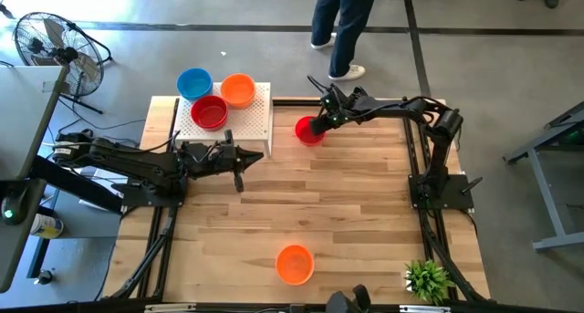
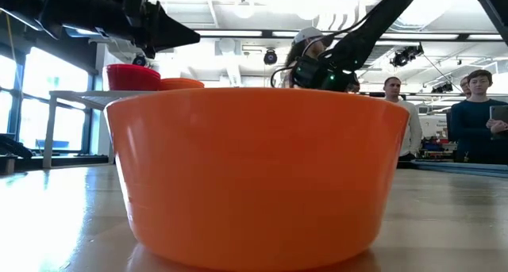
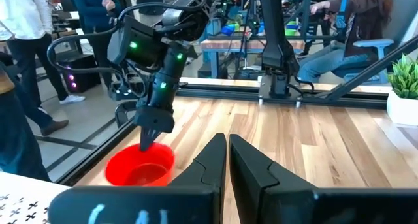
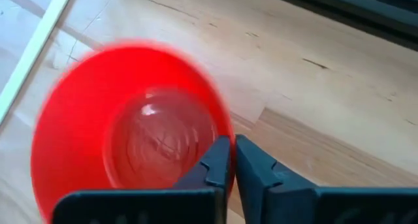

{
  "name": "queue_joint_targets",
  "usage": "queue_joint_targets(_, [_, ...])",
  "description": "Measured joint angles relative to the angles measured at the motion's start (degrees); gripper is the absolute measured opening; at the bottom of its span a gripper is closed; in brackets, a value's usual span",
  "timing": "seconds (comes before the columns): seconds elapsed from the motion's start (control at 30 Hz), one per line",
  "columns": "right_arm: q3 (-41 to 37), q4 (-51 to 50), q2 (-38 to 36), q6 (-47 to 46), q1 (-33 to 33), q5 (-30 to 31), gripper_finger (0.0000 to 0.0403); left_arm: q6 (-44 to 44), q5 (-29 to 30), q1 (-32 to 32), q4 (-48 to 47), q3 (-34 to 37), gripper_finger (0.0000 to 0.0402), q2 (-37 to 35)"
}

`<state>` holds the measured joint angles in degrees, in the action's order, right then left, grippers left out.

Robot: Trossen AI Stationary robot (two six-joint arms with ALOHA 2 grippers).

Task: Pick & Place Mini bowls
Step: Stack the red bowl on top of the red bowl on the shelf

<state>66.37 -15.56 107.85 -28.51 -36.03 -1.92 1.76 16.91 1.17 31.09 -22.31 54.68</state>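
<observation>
Red plastic sits between the fingers of the right gripper (image 4: 228, 160): they are closed thin on the rim of a red mini bowl (image 1: 308, 130), which rests on the wooden table (image 1: 347, 203) just beside the edge of the white perforated stand (image 1: 255, 121). On that stand are 3 more bowls, blue (image 1: 193, 82), orange (image 1: 238, 89) and red (image 1: 210, 112). The left gripper (image 1: 239, 158) hangs near the stand with its fingers pressed together and holding nothing. Beyond both grippers, 1 orange bowl (image 1: 294, 264) stands alone near the front edge, with wide free wood around it.
</observation>
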Motion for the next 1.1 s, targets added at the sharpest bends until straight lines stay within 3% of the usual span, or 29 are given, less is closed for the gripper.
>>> queue_joint_targets(0.3, [-0.1,-0.8,-1.6,2.0,0.0,-1.4,0.0003,-0.1,-1.1,0.0,-0.5,0.0,0.0016,0.0])
queue_joint_targets(0.47, [0.0,-6.2,-8.8,3.4,1.2,-0.5,0.0004,0.1,-2.1,0.0,-1.4,0.0,0.0016,0.0])
queue_joint_targets(0.63, [0.0,-14.2,-16.3,1.8,6.9,4.0,0.0004,1.3,-3.8,0.0,-3.0,-0.2,0.0016,0.0])
queue_joint_targets(0.87, [0.0,-15.1,-17.7,-3.1,17.3,5.9,0.0006,2.7,-4.0,3.2,-15.6,-5.3,0.0017,0.6])
queue_joint_targets(1.1, [0.0,-11.0,-16.8,-6.2,23.0,8.2,0.0006,3.9,0.4,9.6,-31.2,-14.7,0.0017,5.0])
